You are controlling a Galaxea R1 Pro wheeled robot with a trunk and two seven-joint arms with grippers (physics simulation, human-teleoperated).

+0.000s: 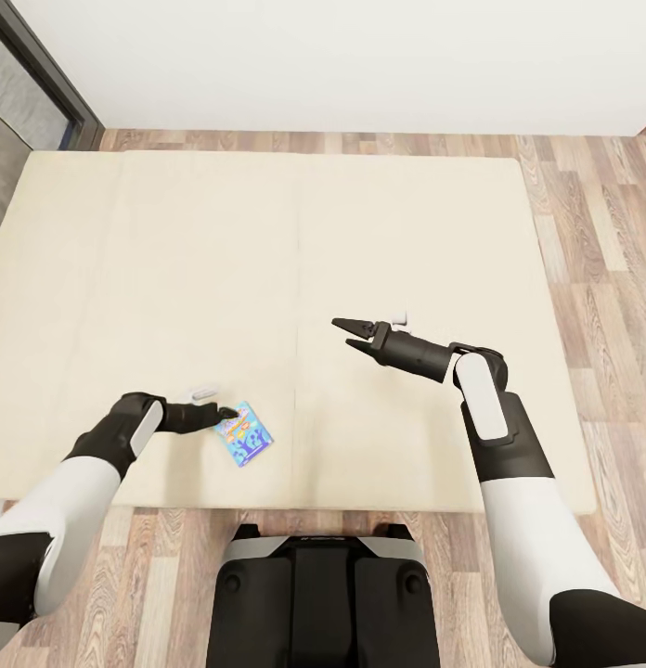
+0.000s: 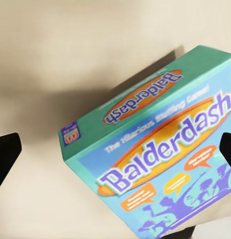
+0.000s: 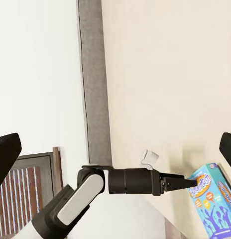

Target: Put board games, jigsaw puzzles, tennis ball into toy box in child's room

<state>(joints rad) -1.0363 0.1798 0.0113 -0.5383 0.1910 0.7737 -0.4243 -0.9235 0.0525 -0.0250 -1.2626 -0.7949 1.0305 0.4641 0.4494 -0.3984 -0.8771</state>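
Note:
A small blue board game box [image 1: 244,434], printed "Balderdash", lies flat near the front edge of the beige bed [image 1: 221,260]. My left gripper [image 1: 228,414] is at the box's left end, touching or nearly touching it. In the left wrist view the box [image 2: 160,159] fills the space ahead, and the left gripper [image 2: 115,149] is open with its dark fingertips [image 2: 6,155] wide apart on either side. My right gripper [image 1: 347,333] hovers open over the middle of the mattress, holding nothing. The right wrist view shows the left gripper [image 3: 177,183] against the box [image 3: 212,199].
Wood-plank floor [image 1: 601,278] runs along the bed's right side and front. A white wall [image 1: 360,56] stands behind the bed, with a dark window frame [image 1: 49,70] at the far left. My own base [image 1: 318,594] is at the bed's front edge.

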